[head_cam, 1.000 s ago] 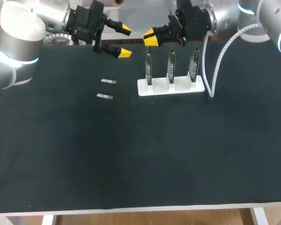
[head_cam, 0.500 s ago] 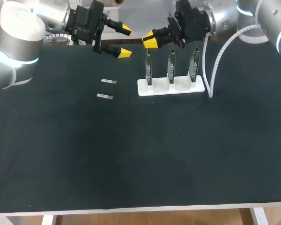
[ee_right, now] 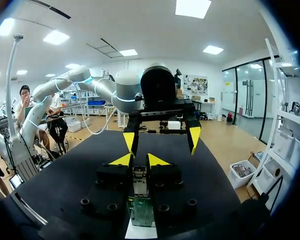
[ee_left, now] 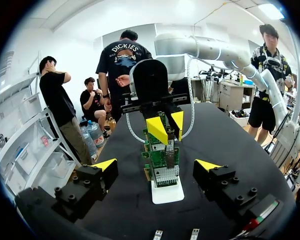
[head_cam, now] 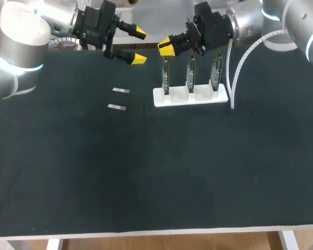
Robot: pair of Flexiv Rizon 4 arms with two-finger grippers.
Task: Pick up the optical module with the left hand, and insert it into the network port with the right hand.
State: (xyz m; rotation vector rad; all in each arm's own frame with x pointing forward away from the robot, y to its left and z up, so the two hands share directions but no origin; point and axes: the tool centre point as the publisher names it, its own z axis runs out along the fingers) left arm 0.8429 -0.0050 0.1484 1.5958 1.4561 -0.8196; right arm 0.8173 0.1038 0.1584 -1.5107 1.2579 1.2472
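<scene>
Two small silver optical modules (head_cam: 121, 91) (head_cam: 116, 107) lie on the black table, left of a white stand (head_cam: 190, 97) with three upright green boards. My right gripper (head_cam: 166, 47) hovers just over the leftmost board (head_cam: 166, 77). In the right wrist view it (ee_right: 140, 161) is shut on a small silver optical module (ee_right: 139, 181), right above that board's top edge (ee_right: 140, 212). My left gripper (head_cam: 138, 47) hangs open and empty at the table's back, left of the stand and facing it. The left wrist view shows both loose modules (ee_left: 157, 234) (ee_left: 194, 233) below the gripper.
A white ribbed cable (head_cam: 239, 67) drops from my right arm to the table just right of the stand. The other two boards (head_cam: 190, 73) (head_cam: 216, 70) stand to the right of the one under my gripper.
My right gripper has shifted slightly left and down towards the leftmost board, still holding the module. The left arm has stayed where it was.
</scene>
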